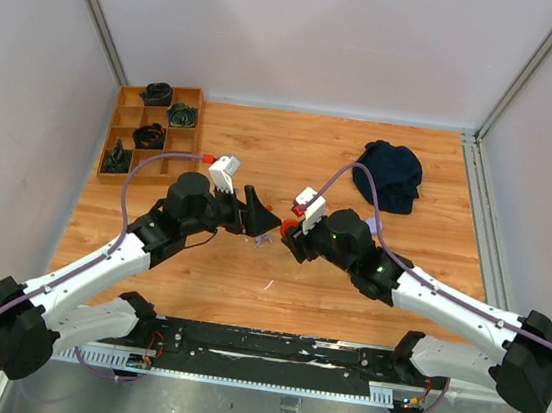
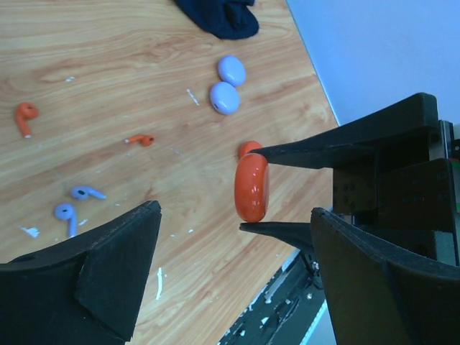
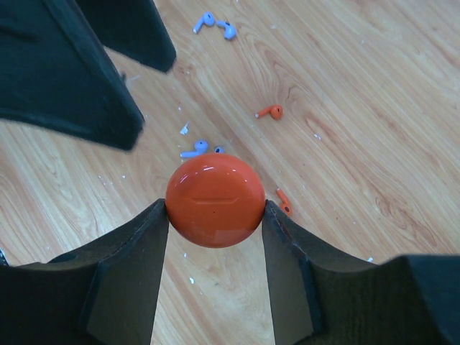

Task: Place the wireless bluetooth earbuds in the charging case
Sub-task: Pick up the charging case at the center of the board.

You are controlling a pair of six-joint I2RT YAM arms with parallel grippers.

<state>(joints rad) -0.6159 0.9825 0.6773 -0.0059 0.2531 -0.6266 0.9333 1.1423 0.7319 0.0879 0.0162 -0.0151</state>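
At my right pincer (image 3: 214, 208) the worry is a slip: the orange-red charging case (image 2: 251, 188) is nipped only across its rounded rim, on edge above the table (image 2: 108, 57), so I reckon a nudge from the left pincer (image 1: 260, 221) just beside it could pop it loose. Right is partly closed, pinching that case, which looks shut; left is spread wide, holding nothing. Further out, orange-red earbuds (image 2: 25, 115) and lilac earbuds (image 2: 66, 214) lie loose on the table, tiny enough to flick away
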